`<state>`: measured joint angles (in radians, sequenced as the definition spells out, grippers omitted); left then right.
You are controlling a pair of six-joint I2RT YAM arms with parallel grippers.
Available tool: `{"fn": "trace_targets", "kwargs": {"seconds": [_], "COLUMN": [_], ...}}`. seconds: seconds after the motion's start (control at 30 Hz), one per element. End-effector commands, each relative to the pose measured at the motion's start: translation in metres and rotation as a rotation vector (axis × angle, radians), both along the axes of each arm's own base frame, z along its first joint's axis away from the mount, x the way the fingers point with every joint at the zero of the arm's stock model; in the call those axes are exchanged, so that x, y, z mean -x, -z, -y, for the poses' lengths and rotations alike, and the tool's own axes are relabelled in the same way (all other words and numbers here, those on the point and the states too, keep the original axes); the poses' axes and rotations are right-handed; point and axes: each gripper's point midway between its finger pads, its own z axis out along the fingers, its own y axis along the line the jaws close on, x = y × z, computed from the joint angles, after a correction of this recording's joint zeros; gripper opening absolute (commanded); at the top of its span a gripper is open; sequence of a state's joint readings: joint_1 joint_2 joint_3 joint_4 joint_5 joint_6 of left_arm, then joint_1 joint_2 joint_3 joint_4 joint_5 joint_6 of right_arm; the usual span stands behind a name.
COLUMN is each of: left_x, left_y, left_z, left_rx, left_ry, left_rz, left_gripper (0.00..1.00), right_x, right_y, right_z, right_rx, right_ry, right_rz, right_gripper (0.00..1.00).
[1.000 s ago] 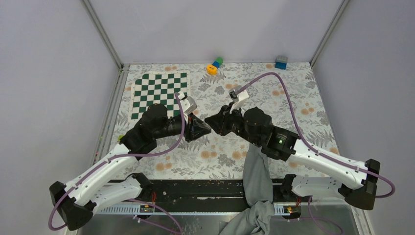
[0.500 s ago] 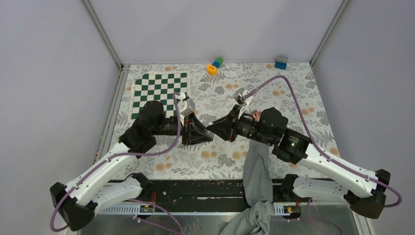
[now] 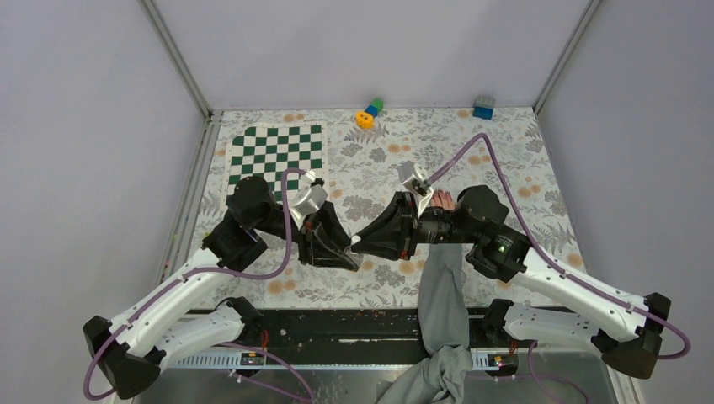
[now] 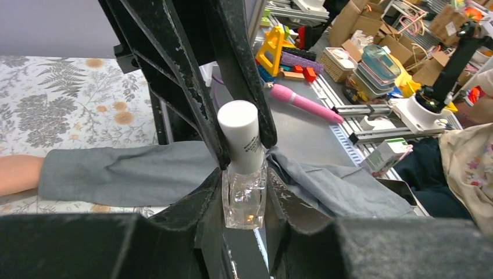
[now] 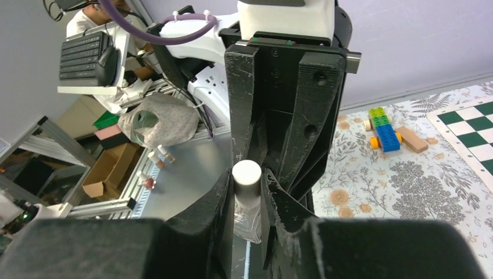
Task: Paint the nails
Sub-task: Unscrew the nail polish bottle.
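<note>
Currently mid cap removal, I'd judge. The left gripper (image 4: 244, 187) is clamped tight on the glass body of the polish bottle (image 4: 244, 204), and the right gripper (image 5: 248, 195) is closed around its white cap (image 4: 239, 131), the two meeting nose to nose above the floral table (image 3: 505, 151). The person's hand (image 3: 442, 200) lies flat just behind the right wrist, with its grey sleeve (image 3: 441, 290) running to the near edge. The nails are too small to make out. To do it well, twist only the right wrist about the cap's axis, leave the left grip firm, lift the brush straight out, and avoid tipping the bottle over the sleeve.
</note>
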<state>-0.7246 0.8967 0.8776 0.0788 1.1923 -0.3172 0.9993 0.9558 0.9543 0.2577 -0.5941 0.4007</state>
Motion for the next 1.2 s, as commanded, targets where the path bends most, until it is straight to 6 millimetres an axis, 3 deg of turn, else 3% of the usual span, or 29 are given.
{"fn": "trace_targets", "kwargs": {"seconds": [0.0, 0.07, 0.1, 0.27, 0.33, 0.4, 0.57, 0.7, 0.97, 1.17], "left_x": [-0.008, -0.011, -0.014, -0.025, -0.029, -0.033, -0.049, -0.064, -0.097, -0.115], "left_y": [-0.009, -0.009, -0.007, -0.004, -0.002, -0.004, 0.001, 0.004, 0.015, 0.021], "left_z": [0.005, 0.006, 0.006, 0.007, 0.007, 0.007, 0.006, 0.004, -0.001, -0.008], "left_rx": [0.055, 0.052, 0.046, 0.023, 0.019, 0.023, 0.003, -0.022, -0.085, -0.118], "left_ry": [-0.022, -0.048, -0.066, -0.138, -0.170, -0.200, -0.309, -0.407, -0.599, -0.710], "left_rz": [0.061, 0.072, 0.076, 0.101, 0.106, 0.119, 0.130, 0.144, 0.115, 0.098], "left_gripper": [0.00, 0.00, 0.00, 0.00, 0.00, 0.00, 0.00, 0.00, 0.00, 0.00], "right_x": [0.024, 0.018, 0.014, -0.012, -0.022, -0.030, -0.057, -0.066, -0.082, -0.092], "right_y": [-0.013, -0.012, -0.011, -0.001, 0.003, 0.007, 0.015, 0.017, 0.013, 0.010], "right_z": [0.000, 0.000, 0.001, 0.007, 0.012, 0.017, 0.035, 0.042, 0.040, 0.030], "right_rx": [-0.051, -0.049, -0.047, -0.024, -0.014, -0.008, 0.012, 0.003, 0.019, 0.013], "right_ry": [-0.130, -0.088, -0.063, 0.117, 0.187, 0.248, 0.438, 0.508, 0.588, 0.669], "right_rz": [0.026, 0.018, 0.013, -0.005, -0.011, -0.014, -0.052, -0.077, -0.166, -0.207], "right_gripper": [0.00, 0.02, 0.08, 0.54, 0.67, 0.73, 0.74, 0.72, 0.58, 0.55]}}
